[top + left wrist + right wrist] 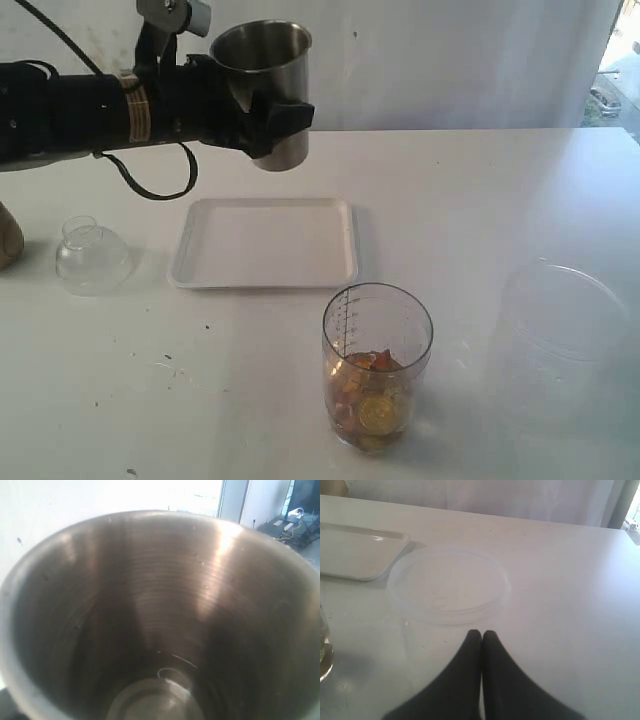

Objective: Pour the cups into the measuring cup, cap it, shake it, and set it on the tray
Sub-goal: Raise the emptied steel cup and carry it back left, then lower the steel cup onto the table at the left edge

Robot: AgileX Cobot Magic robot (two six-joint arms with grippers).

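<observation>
**Inspector:** Item 1, the left gripper (275, 120). Status?

**Assessor:** It is clamped on the steel tumbler (262, 70), 1 dark finger (288, 115) pressed against the near wall. The tumbler is held clear of the table (480, 200), mouth up and close to upright, above the far edge of the tray (190, 272). In the left wrist view the inner wall runs down to a bare steel base (155, 702).

**Inspector:** Item 2, the right gripper (481, 632).

**Assessor:** Its 2 black fingers (467, 665) are pressed together, nothing between them. It is held well above the table, back from the wide clear container (395, 587) and pointing at it. The tips do not touch the wall.

**Inspector:** Item 3, the measuring cup (377, 330).

**Assessor:** It stands upright and uncapped on the table, nearer the camera than the tray's right corner and apart from it. Orange and yellow pieces (372, 400) fill the lower part, with the printed scale on its left side. The wide container stands well to its right.

**Inspector:** Item 4, the remaining articles.

**Assessor:** The cap (92, 258) rests on the table, just left of the tray, neck uppermost. The wooden cup (8, 238) is further left, cut off by the frame edge. The tray lies flat with its white surface bare.
</observation>
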